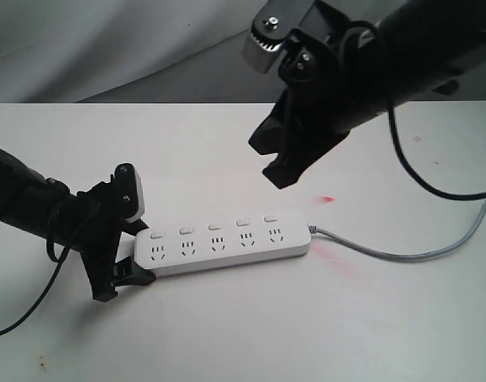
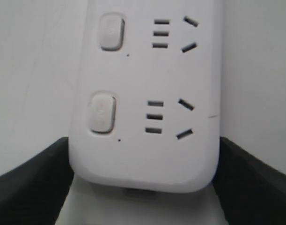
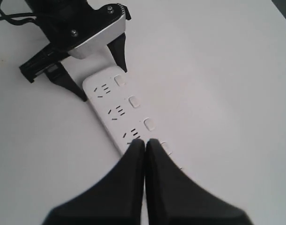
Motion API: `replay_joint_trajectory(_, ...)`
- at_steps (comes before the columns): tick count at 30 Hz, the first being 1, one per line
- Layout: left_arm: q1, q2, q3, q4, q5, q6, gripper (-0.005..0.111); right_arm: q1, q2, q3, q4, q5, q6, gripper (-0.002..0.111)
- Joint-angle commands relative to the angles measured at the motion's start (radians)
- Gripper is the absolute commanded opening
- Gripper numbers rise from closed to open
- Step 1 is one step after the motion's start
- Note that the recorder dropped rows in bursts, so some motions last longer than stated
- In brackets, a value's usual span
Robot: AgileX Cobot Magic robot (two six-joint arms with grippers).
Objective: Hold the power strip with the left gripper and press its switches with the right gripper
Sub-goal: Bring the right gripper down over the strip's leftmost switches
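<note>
**Ops:** Where's the strip, and who has it?

**Me:** The long flat white plastic power strip lies flat on the matte white tabletop, with its grey cord trailing off to the right. My left gripper, the black two-finger claw with the white block, straddles the cordless end. Its jaws are set wide, one finger on each long side, and the wrist view shows them against the edges. I judge that's to keep the strip from skating when pushed.

**Ops:** Right arm?

**Me:** The right gripper, the black claw with the grey oval plate, has its jaws fully closed and holds nothing. I read the closed jaws as a single blunt tip for poking. It hangs above the cord end, clear of the small white rocker switches. None are being touched, so the pressing isn't done yet.

**Ops:** Surroundings?

**Me:** There's a pink-red smear on the table near the cord end, and a grey draped backdrop behind. Nothing lies in the descent path.
</note>
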Motion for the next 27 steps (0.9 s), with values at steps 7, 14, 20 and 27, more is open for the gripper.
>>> replay_joint_trajectory(7, 0.001, 0.006, 0.001, 0.013, -0.032, 0.009, 0.046, 0.004, 0.211, -0.072, 0.198, -0.072, -0.396, 0.000)
replay_joint_trajectory(14, 0.001, 0.006, 0.001, 0.013, -0.032, 0.009, 0.046, 0.004, 0.332, -0.072, 0.521, -0.107, -0.800, 0.000)
replay_joint_trajectory(20, 0.001, 0.006, 0.001, 0.013, -0.032, 0.009, 0.046, 0.004, 0.419, -0.072, 0.673, -0.148, -0.995, 0.000)
replay_joint_trajectory(27, 0.001, 0.006, 0.001, 0.013, -0.032, 0.009, 0.046, 0.013, 0.462, -0.072, 0.781, -0.183, -1.016, 0.000)
